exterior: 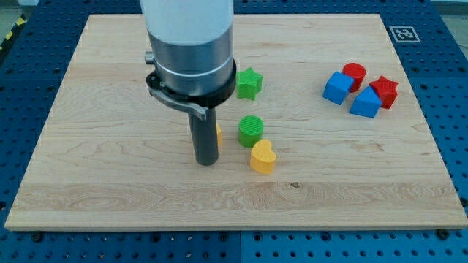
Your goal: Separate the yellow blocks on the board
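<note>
A yellow heart-shaped block lies on the wooden board just below the board's middle. A second yellow block shows only as a sliver behind my rod; its shape cannot be made out. My tip rests on the board right in front of that hidden yellow block, to the left of the yellow heart. A green cylinder stands just above the heart, between the two yellow blocks.
A green star lies above the green cylinder. At the view's right is a cluster: a blue cube, a red cylinder, a blue block and a red star.
</note>
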